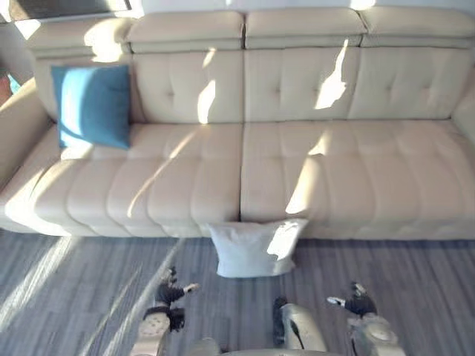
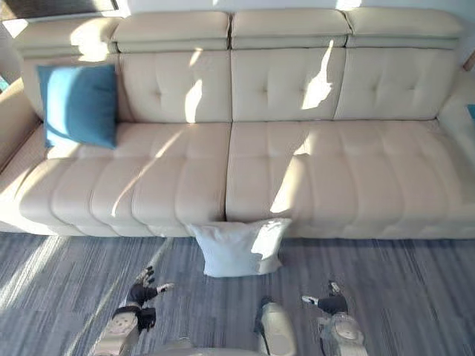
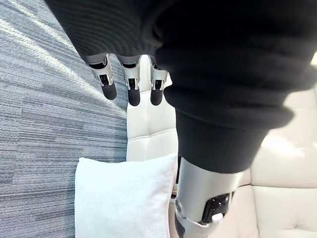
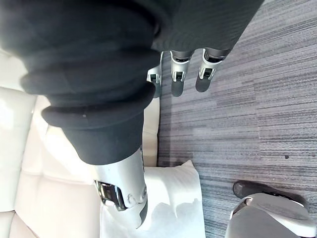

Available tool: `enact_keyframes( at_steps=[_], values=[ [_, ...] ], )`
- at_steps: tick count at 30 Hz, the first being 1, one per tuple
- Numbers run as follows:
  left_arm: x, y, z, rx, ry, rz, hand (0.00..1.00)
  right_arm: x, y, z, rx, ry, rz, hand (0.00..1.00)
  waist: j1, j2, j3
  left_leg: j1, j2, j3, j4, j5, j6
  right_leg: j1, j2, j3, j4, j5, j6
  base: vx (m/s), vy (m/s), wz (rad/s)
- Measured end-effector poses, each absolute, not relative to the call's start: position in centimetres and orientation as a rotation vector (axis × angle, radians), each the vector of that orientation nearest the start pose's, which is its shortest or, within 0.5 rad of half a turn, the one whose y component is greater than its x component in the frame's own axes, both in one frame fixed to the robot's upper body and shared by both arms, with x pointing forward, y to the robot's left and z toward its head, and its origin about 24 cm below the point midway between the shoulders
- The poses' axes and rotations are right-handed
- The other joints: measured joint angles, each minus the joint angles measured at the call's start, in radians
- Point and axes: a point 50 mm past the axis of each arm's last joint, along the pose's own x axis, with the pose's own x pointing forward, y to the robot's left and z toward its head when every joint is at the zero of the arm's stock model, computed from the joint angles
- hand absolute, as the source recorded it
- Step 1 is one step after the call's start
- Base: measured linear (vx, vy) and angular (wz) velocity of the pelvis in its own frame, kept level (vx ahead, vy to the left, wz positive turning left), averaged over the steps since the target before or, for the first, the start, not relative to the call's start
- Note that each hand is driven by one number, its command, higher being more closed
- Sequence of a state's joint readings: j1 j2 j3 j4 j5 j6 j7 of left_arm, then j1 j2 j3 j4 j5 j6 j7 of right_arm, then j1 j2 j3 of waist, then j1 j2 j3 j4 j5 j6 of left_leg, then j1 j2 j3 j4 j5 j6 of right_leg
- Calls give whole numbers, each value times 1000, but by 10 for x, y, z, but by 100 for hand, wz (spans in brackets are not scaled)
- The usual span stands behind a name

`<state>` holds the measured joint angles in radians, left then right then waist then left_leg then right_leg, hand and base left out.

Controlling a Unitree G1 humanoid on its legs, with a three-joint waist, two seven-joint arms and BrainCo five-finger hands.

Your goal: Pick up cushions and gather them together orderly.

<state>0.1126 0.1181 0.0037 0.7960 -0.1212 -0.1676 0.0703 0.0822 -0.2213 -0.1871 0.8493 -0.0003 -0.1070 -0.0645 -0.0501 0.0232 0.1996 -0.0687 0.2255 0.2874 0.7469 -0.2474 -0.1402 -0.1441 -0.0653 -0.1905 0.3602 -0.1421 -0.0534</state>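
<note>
A white cushion [image 1: 254, 246] stands on the floor, leaning against the front of the cream sofa [image 1: 312, 170] near its middle seam; it also shows as the white cushion [image 3: 121, 201] in the left wrist view and the white cushion [image 4: 171, 203] in the right wrist view. A blue cushion [image 1: 93, 105] stands upright on the sofa's left seat against the backrest. My left hand [image 1: 172, 294] hangs low, left of and nearer than the white cushion, fingers [image 3: 130, 84] straight and empty. My right hand [image 1: 356, 300] hangs low on the right, fingers [image 4: 177, 74] relaxed and holding nothing.
Grey striped carpet [image 1: 67, 297] covers the floor in front of the sofa. The sofa's left armrest [image 1: 18, 126] angles forward at the left edge. Sunlight patches fall across the seats and backrest.
</note>
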Motion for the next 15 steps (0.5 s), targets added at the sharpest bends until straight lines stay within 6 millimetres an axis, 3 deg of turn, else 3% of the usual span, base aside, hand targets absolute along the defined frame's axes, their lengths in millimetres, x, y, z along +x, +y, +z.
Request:
enact_keyframes(
  at_steps=[3, 6, 7, 8, 11, 13, 15],
  values=[
    [147, 197, -124, 14, 723, 189, 0, 143, -265, -116, -170, 782, -338, 0, 12, -11, 6, -49, -4, 17, -100, -4, 7, 50, 4, 36, -40, -5, -5, 262, -35, -42],
    [143, 198, -125, 13, 733, 195, 0, 154, -263, -111, -169, 748, -329, 0, 14, 3, 3, -50, -19, 17, -333, 12, 9, 50, 22, 109, -43, -15, 15, 159, 94, -72],
    [143, 198, -125, 13, 733, 194, 0, 153, -264, -111, -173, 747, -330, 0, 14, 13, 4, -42, -17, 18, -370, 40, 23, 50, 31, 117, -38, -19, 23, 172, 224, -68],
    [145, 200, -124, 20, 726, 195, 0, 154, -265, -111, -180, 748, -333, 0, 16, 33, 9, -31, -18, 15, -402, 108, 64, 33, 43, 139, -5, -43, 52, 86, 182, -51],
    [160, 210, -116, 54, 684, 195, 0, 157, -256, -111, -200, 737, -311, 0, 9, -9, 33, -56, -54, 43, -394, 94, 83, -19, -11, 145, 59, -73, 95, 72, 184, -15],
    [174, 215, -109, 74, 644, 194, 0, 166, -253, -108, -201, 714, -305, 0, 9, -23, 62, -109, -66, 49, -347, 92, 87, -76, -36, 141, 109, -83, 100, 17, 110, 6],
    [192, 222, -98, 100, 591, 206, 0, 184, -252, -98, -203, 654, -313, 0, 10, -20, 116, -184, -50, 50, -244, 74, 113, -134, -45, 136, 182, -106, 103, -95, 41, 7]
  ],
)
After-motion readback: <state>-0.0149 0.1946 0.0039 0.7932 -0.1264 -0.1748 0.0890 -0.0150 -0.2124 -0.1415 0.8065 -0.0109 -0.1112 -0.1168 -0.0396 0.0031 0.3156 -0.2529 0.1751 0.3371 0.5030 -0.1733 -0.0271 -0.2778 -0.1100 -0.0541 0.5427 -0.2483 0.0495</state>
